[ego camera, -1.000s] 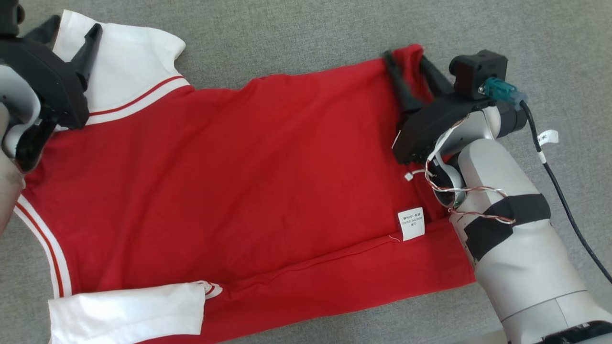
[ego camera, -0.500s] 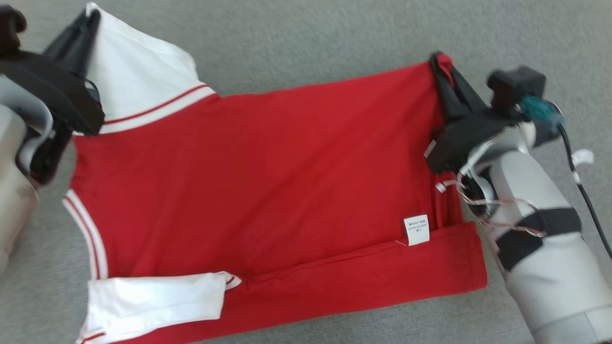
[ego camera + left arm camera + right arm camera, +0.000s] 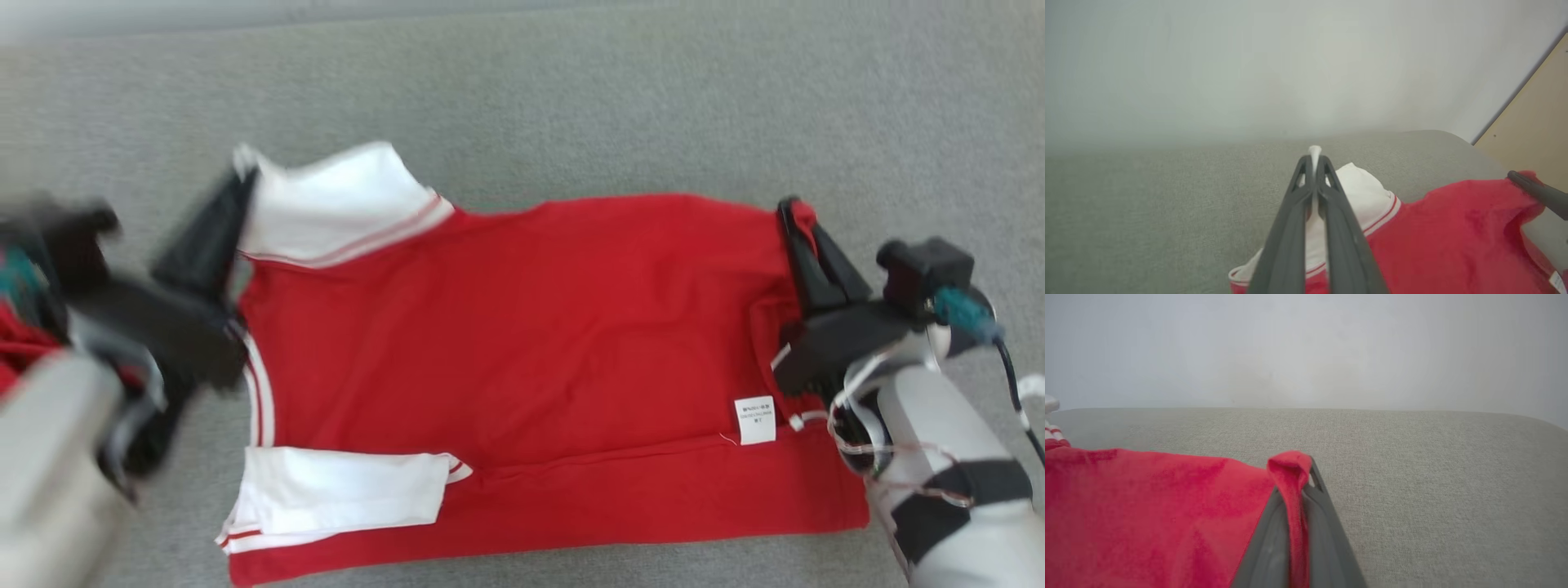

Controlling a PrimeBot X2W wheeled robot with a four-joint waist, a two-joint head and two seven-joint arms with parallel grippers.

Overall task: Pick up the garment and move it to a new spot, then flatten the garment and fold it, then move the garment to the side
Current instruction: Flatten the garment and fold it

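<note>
A red garment with white, red-striped sleeves lies spread on the grey fabric surface, its near edge folded over. My left gripper is shut on the far white sleeve; the left wrist view shows its fingers pinching white cloth. My right gripper is shut on the garment's far right red corner, and red cloth drapes between its fingers in the right wrist view. Both held corners are raised a little off the surface.
A white care label sits near the garment's right edge. The near white sleeve lies folded onto the front. Grey surface extends far beyond the garment to a pale wall. A tan panel stands at the left wrist view's right.
The head view has shifted, so the garment now sits lower and more central. Both grippers have shut on their corners, and the far edge looks drawn nearer over the garment.
</note>
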